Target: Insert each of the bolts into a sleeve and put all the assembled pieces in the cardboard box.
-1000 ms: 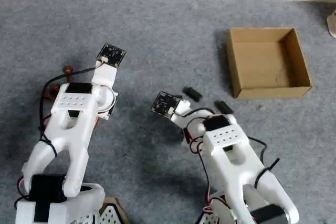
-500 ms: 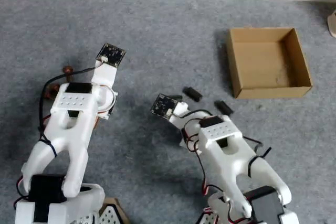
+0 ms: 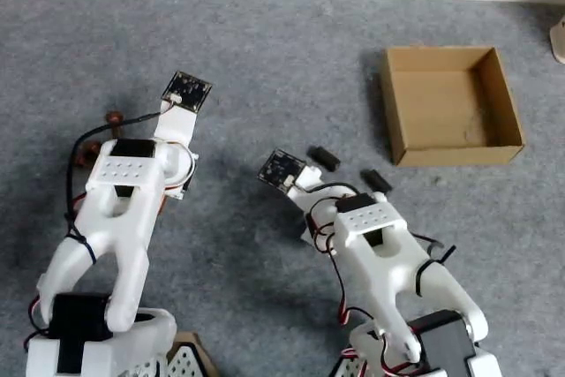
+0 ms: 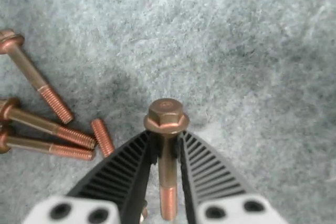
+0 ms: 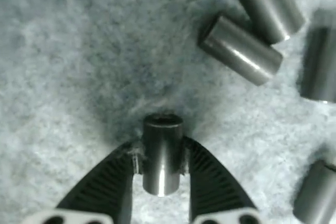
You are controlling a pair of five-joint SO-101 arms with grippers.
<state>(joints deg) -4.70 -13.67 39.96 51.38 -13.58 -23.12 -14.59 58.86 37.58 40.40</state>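
Note:
My left gripper (image 4: 164, 145) is shut on a copper bolt (image 4: 166, 129), hex head outward, above the grey felt. Loose copper bolts (image 4: 32, 74) lie on the felt beside it, and two of them (image 3: 113, 117) peek out by the left arm in the high view. My right gripper (image 5: 161, 153) is shut on a dark metal sleeve (image 5: 163, 153), its open end facing away. Other sleeves (image 5: 240, 50) lie close by; two sleeves (image 3: 323, 158) show beside the right arm in the high view. The cardboard box (image 3: 507, 109) stands open at the right rear.
Grey felt covers the whole table (image 3: 265, 50). The left arm (image 3: 124, 209) and right arm (image 3: 375, 245) rise from the front edge. A pale object (image 3: 558, 40) sits at the far right edge beyond the box.
The right arm has come down slightly, its wrist camera shifting a little right. The left arm has not moved.

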